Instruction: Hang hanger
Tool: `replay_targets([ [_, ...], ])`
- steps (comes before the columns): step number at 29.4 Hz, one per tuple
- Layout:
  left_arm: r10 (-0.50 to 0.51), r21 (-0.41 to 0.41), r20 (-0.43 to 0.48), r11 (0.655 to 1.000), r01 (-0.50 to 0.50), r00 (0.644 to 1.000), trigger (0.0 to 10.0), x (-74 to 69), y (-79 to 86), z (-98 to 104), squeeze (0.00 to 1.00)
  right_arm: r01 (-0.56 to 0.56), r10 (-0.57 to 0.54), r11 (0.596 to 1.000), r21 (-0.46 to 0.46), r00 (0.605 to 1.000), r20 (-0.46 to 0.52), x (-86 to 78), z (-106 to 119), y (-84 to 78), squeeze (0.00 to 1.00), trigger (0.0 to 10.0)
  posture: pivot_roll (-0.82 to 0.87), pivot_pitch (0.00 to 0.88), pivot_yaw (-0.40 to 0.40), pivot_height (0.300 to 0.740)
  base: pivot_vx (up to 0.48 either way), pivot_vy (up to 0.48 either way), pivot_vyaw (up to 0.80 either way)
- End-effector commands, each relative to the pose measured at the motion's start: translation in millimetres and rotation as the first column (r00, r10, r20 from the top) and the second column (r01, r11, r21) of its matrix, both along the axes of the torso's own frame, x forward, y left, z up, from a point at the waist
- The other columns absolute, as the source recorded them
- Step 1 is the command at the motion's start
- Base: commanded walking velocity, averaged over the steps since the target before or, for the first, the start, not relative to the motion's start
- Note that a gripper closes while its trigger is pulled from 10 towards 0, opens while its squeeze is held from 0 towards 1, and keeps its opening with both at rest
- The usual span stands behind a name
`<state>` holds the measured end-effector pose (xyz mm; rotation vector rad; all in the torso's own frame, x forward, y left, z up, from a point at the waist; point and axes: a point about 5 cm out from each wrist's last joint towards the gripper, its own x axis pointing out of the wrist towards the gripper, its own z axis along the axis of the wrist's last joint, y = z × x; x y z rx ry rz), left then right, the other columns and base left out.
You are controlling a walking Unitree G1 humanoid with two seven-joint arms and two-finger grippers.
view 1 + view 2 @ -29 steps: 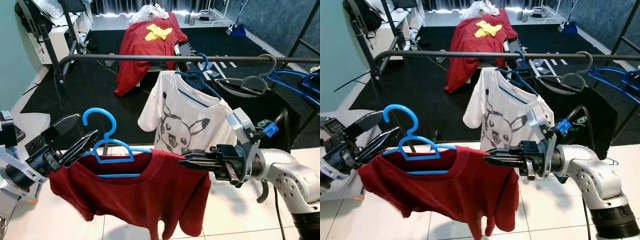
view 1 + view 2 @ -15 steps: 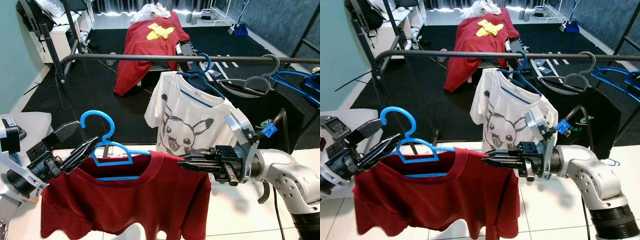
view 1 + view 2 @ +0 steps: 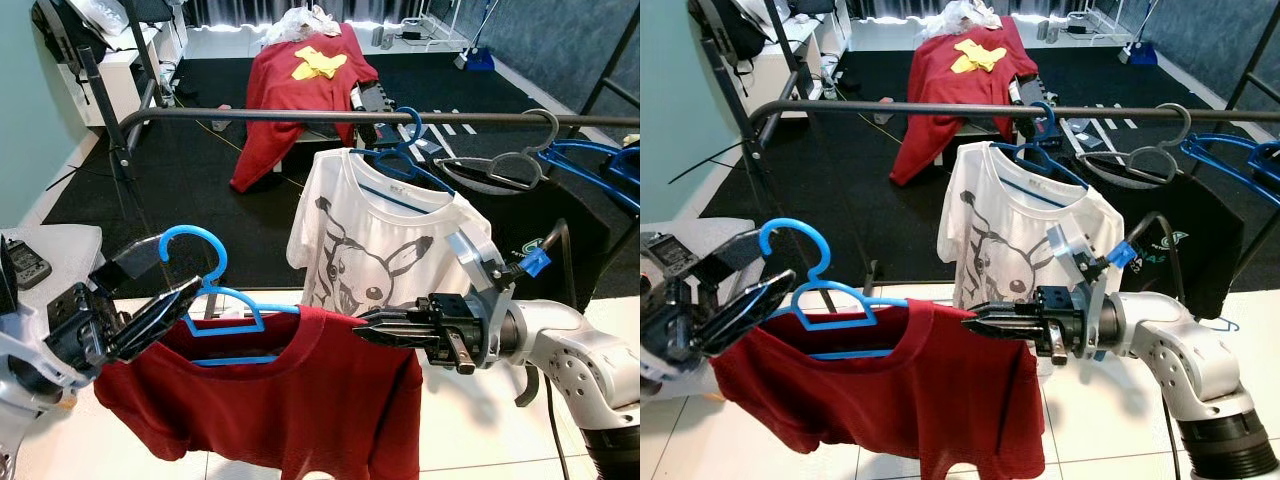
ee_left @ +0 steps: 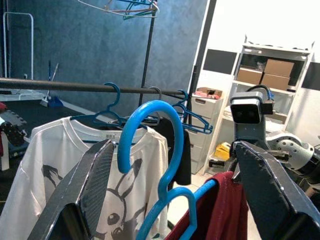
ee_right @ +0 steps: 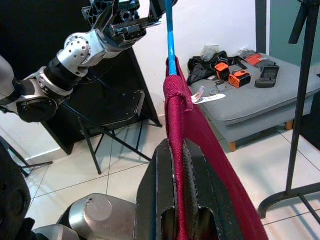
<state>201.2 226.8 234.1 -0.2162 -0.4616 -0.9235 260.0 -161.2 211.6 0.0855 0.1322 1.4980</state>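
Left gripper (image 3: pixel 150 322): its two black fingers stand parted either side of the neck of the light blue plastic hanger (image 3: pixel 215 300), just below the hook; whether they bear on it cannot be confirmed. Right gripper (image 3: pixel 985 323): fingers pinched tight on the shoulder of the dark red T-shirt (image 3: pixel 270 400) draped on that hanger. The hanger's long axis runs left to right between the two grippers, roughly parallel to the dark metal clothes rail (image 3: pixel 300 116). The rail lies above and beyond the hook. The left gripper is nearer the hook; judged, the lift up and forward depends on it.
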Motion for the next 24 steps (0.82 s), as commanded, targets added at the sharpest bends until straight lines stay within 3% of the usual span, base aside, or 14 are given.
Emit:
replay_targets([
  [1, -0.030, 0.003, 0.005, 1.000, 0.030, 1.000, 10.0, -2.3, -4.7, 1.8, 0.00, -0.040, 0.040, 0.999, 0.007, 0.999, 0.000, -4.5, 0.9, 5.3, 0.00, 0.0, -0.07, 0.100, 0.012, 0.740, 0.000, 0.000, 0.00],
  [6, -0.036, -0.007, 0.026, 0.999, 0.036, 0.999, 10.0, -1.4, -8.0, 7.9, 0.00, -0.046, 0.046, 0.999, 0.006, 0.999, -0.007, -5.1, -0.1, 6.5, 0.00, 0.0, -0.06, 0.100, 0.012, 0.740, 0.000, 0.000, 0.00],
  [11, -0.110, -0.008, 0.079, 0.994, 0.111, 0.991, 10.0, -7.0, -15.4, 22.2, 0.00, -0.055, 0.055, 0.998, 0.003, 0.998, -0.019, -6.4, -2.3, 7.8, 0.00, 0.0, -0.07, 0.102, 0.012, 0.740, 0.000, 0.000, 0.00],
  [19, -0.151, 0.024, 0.053, 0.988, 0.150, 0.987, 10.0, -9.9, -15.5, 20.1, 0.00, -0.048, 0.048, 0.999, 0.002, 0.999, -0.016, -5.6, -1.6, 6.7, 0.00, 0.0, -0.07, 0.102, 0.015, 0.740, 0.000, 0.000, 0.00],
  [20, -0.155, 0.040, 0.041, 0.987, 0.154, 0.987, 6.4, -10.8, -15.7, 18.2, 0.00, -0.049, 0.049, 0.999, 0.002, 0.999, -0.016, -5.9, -1.7, 7.2, 0.00, 0.0, -0.07, 0.104, 0.014, 0.740, 0.000, 0.000, 0.00],
  [24, -0.159, 0.055, 0.025, 0.986, 0.157, 0.987, 5.9, -11.8, -15.6, 16.5, 0.00, -0.053, 0.053, 0.999, 0.006, 0.998, -0.018, -6.7, -1.9, 8.3, 0.00, 0.0, -0.07, 0.104, 0.015, 0.740, 0.000, 0.000, 0.00],
])
